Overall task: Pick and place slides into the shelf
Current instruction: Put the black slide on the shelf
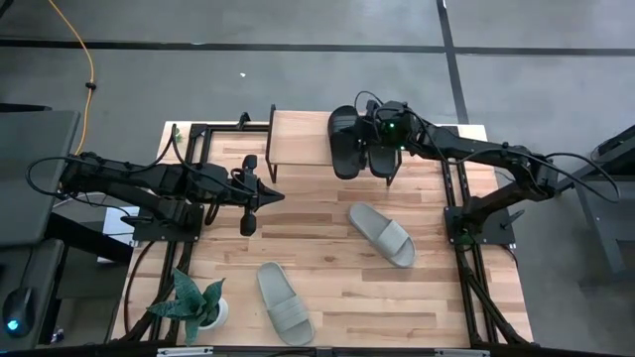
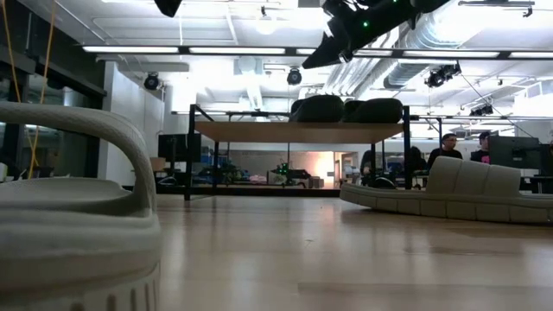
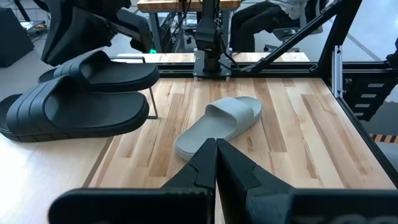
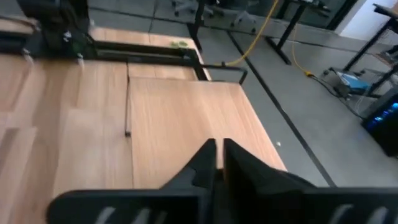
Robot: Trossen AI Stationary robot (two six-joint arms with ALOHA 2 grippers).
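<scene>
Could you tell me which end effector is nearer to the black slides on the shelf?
The right end effector hangs just beside the black slides; the left end effector waits across the shelf.

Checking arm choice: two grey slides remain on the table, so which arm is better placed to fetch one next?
Probably the left: its tool hangs mid-table, empty, near the closer grey slide. The right tool is over the shelf, farther from that slide.

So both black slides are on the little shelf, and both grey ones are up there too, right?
Not quite. The black slides are on the shelf, but the two grey slides lie on the table, as the high view shows.
</scene>
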